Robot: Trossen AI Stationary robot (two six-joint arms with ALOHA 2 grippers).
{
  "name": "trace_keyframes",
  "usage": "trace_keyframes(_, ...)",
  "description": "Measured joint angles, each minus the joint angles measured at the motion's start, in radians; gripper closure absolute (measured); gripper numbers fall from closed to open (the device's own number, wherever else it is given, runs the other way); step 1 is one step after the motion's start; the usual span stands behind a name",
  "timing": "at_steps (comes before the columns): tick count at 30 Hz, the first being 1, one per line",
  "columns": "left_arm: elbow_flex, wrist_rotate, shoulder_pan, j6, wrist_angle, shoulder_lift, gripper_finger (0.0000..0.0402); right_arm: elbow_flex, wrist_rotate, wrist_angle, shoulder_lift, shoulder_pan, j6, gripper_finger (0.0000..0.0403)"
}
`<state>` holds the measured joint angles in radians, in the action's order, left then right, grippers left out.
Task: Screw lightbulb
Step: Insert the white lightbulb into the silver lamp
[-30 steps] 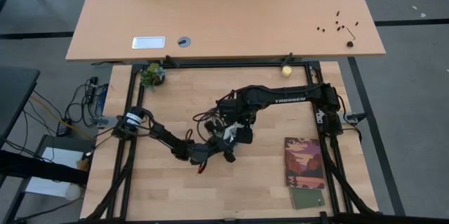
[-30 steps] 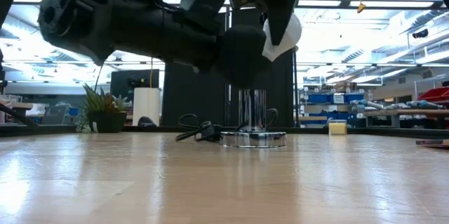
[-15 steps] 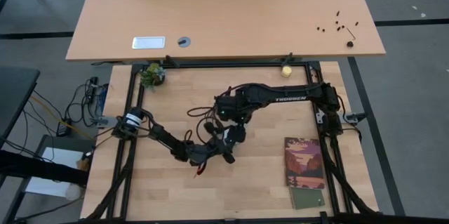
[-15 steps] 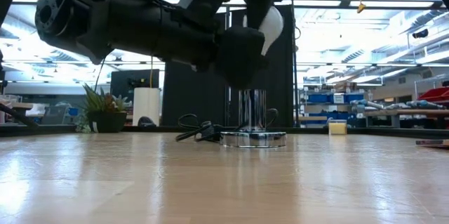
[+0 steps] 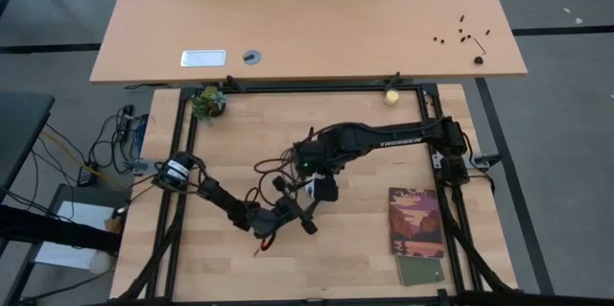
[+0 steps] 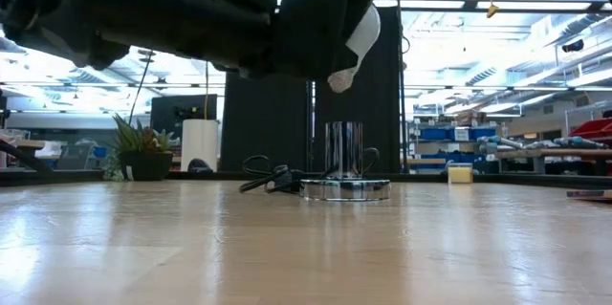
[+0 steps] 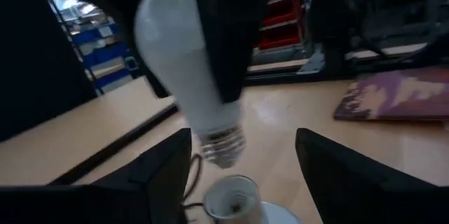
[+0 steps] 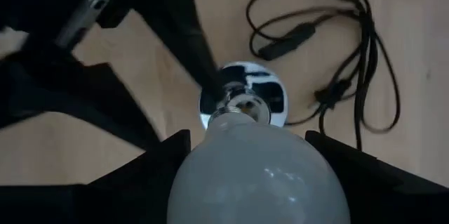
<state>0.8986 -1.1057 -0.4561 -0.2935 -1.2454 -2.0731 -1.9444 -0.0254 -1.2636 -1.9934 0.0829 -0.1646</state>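
Observation:
The white lightbulb (image 8: pixel 259 175) is in my right gripper (image 8: pixel 256 182), its greyish screw base (image 7: pixel 223 147) pointing down. It hangs a little above the silver socket (image 7: pixel 235 194), which stands upright on its round disc (image 6: pixel 344 188) at mid-table. In the low view the lightbulb (image 6: pixel 356 42) is tilted. My left gripper (image 7: pixel 242 175) is open and empty. It is level, just on the near side of the socket, its fingers either side of the view toward the lightbulb. In the high view my right gripper (image 5: pixel 315 189) is beside my left gripper (image 5: pixel 297 218). My right gripper pinches the lightbulb's white glass globe (image 8: pixel 193 175) between its two fingers (image 8: pixel 140 171). The fingers come from above, pointing down. The lightbulb is lifted clear, base down and somewhat tilted, its screw base (image 8: pixel 242 104) over the socket without touching it.
The socket's black cord (image 8: pixel 344 55) lies in loops on the far side of the disc. A booklet (image 5: pixel 416 220) and a green card (image 5: pixel 420 270) lie at the near right. A small plant (image 5: pixel 206 103) and a yellowish ball (image 5: pixel 391 97) sit at the far edge.
My right gripper has carried the lightbulb toward the table's left, over the socket, and the lightbulb has tipped so that its base points more toward the socket. My left gripper has drawn back toward the table's near edge.

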Motion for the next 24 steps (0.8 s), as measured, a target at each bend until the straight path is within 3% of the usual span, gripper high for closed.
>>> trace_keyframes(3,0.0,0.0,0.003,0.057,0.021,0.0,0.0141,0.04,-0.01,0.034,0.0,0.007,0.035,0.0123)
trace_keyframes(12,0.0,0.052,0.033,0.384,0.307,0.0,0.014,0.107,-0.011,0.069,0.0,-0.018,0.069,0.0123)
trace_keyframes(18,0.001,0.147,0.093,0.473,0.364,0.001,0.014,0.108,-0.008,0.064,0.0,-0.028,0.079,0.0123)
trace_keyframes(24,0.001,0.149,0.117,0.497,0.384,0.002,0.0138,0.108,-0.008,0.077,0.0,-0.028,0.097,0.0123)
